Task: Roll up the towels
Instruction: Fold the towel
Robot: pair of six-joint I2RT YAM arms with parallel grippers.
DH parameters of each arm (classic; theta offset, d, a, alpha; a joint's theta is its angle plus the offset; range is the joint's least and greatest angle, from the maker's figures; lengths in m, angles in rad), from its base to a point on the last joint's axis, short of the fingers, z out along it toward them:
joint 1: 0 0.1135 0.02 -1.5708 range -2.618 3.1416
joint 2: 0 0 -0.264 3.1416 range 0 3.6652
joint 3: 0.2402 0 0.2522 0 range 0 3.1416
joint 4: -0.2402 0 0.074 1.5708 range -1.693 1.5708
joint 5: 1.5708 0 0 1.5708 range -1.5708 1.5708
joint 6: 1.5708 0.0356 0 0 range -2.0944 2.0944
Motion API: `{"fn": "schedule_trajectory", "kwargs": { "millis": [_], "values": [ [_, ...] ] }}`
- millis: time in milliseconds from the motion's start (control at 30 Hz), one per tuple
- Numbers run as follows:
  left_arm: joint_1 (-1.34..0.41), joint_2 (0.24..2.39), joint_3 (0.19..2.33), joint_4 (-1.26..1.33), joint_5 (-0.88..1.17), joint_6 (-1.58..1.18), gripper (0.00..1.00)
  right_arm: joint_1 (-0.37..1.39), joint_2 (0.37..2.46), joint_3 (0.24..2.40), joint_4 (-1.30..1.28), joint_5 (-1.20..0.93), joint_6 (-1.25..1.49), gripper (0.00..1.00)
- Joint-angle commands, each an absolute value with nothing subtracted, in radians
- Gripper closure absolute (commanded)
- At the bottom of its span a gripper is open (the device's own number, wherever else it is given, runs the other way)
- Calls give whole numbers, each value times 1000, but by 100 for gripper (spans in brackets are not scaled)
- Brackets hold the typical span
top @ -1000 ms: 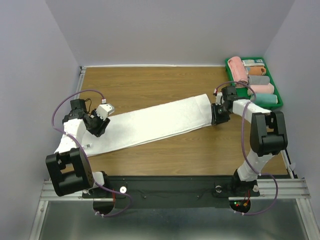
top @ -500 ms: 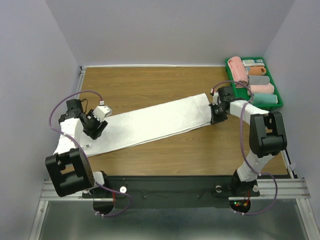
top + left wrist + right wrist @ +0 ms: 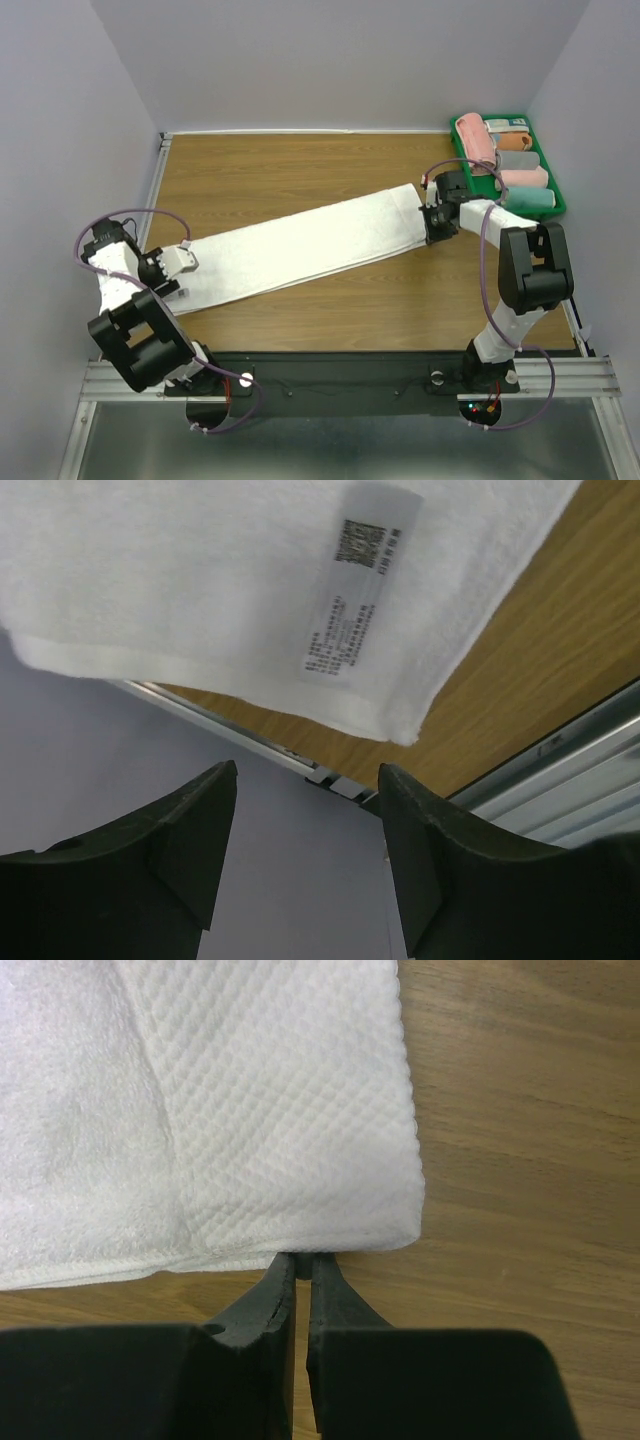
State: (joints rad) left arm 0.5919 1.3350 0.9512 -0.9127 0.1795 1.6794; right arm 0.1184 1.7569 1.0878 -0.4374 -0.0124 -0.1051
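Right pincer [image 3: 302, 1258] has its two dark fingers pressed together on the hem of the white towel [image 3: 250, 1110], pinching the near long edge close to the towel's right corner. A waffle-textured band runs along the short edge, with plain terry to its left, and a second layer of cloth shows just under the hem.

Left pincer [image 3: 305, 775] is spread with nothing between its fingers. It sits off the towel's left end, apart from the cloth, beside the left edge of the table [image 3: 300, 165]. Beyond its fingertips lies the towel's corner, bearing a pale grey label [image 3: 350, 590] printed with a code and small text that is too small to read.

From above, the white towel [image 3: 300, 245] is spread flat as a long strip slanting across the wooden table. Its left end is nearer and its right end farther, with one pincer at each end.

Past the right arm, in the far right corner, stands a green bin [image 3: 558, 198] holding rolled towels [image 3: 475, 140] in pink, orange and pale green.
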Motion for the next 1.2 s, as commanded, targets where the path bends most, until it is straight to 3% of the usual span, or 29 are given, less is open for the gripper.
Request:
{"fn": "schedule_trajectory", "kwargs": {
  "millis": [0,300,867,1167],
  "values": [
    [617,1266,839,-884,78,1857,30,98,1802,1092,-446,84,-143,99],
    [632,1247,727,-753,58,1919,32,98,1809,1104,-460,75,-147,99],
    [635,1241,733,-871,189,1982,33,97,1829,1117,-468,66,-150,99],
    [635,1265,699,-765,144,1985,46,94,1830,1118,-469,69,-150,99]
  ]
}}
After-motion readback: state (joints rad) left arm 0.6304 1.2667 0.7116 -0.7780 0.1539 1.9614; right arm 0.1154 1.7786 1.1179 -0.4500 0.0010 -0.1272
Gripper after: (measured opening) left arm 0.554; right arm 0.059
